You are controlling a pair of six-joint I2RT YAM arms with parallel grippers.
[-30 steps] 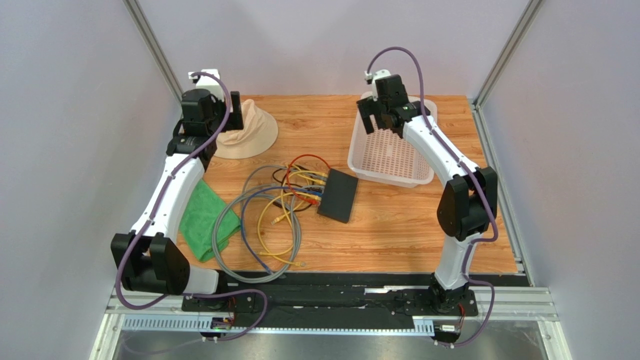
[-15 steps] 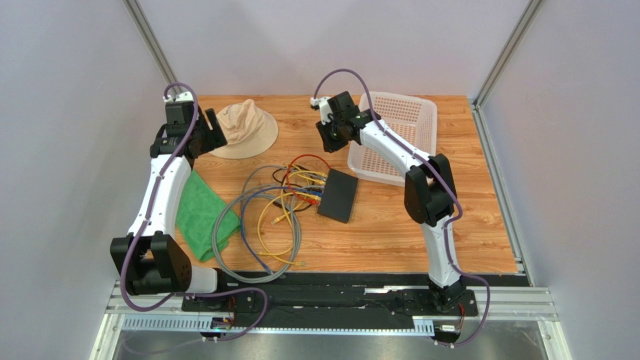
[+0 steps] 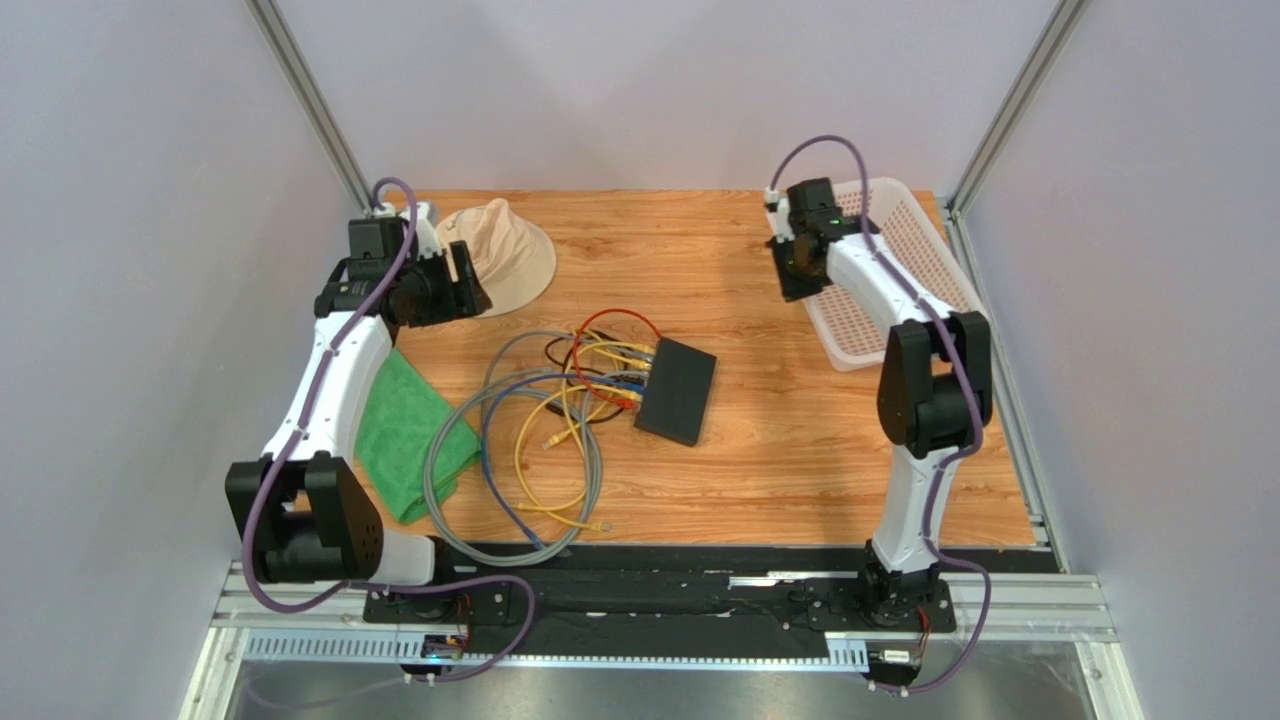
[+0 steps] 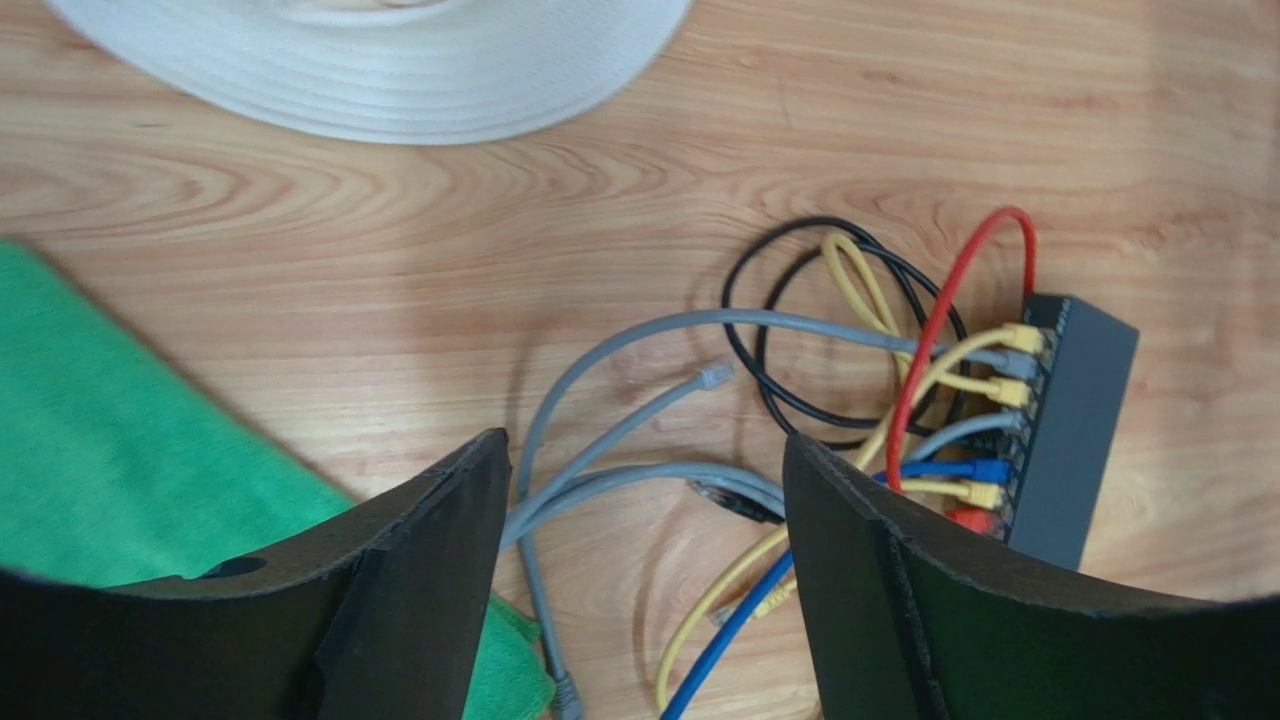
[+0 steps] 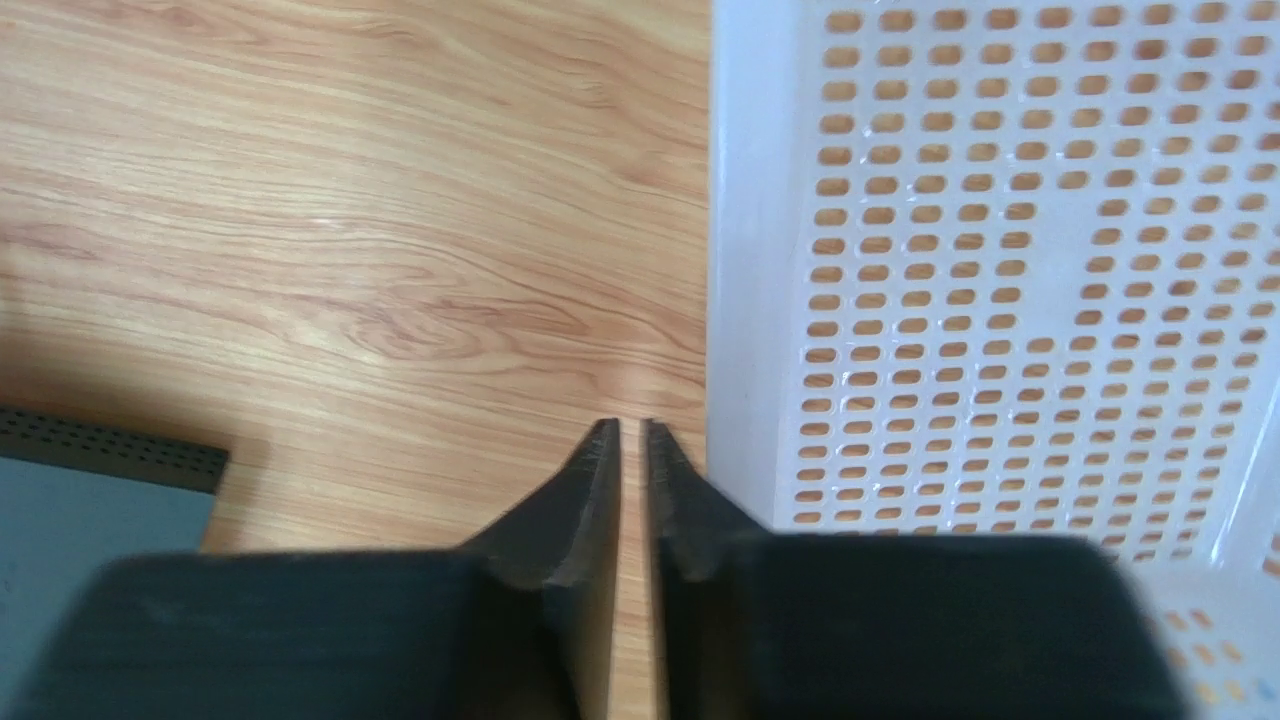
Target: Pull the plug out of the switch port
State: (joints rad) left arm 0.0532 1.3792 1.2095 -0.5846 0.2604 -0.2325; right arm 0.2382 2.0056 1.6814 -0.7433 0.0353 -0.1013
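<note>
The switch (image 3: 678,390) is a flat black box lying mid-table. Several plugs (image 4: 1010,393), yellow, grey, blue and red, sit in the ports on its left side. Their cables (image 3: 519,435) loop out toward the left. My left gripper (image 3: 455,285) hovers left of and behind the switch, between the hat and the cables. In the left wrist view the gripper (image 4: 643,443) is open over loose grey cable, holding nothing, with the switch (image 4: 1074,435) at its right. My right gripper (image 3: 793,276) is at the back right, by the basket's left wall. In its own view that gripper (image 5: 631,428) is shut and holds nothing.
A white perforated basket (image 3: 887,278) stands at the back right, close to the right rail, its wall (image 5: 751,225) just right of my right fingers. A beige hat (image 3: 504,255) lies at the back left and a green cloth (image 3: 394,435) at the left.
The right gripper has shut and swung from above the basket to its left side. The basket now sits turned and farther right. The left gripper came off the hat toward the cables.
</note>
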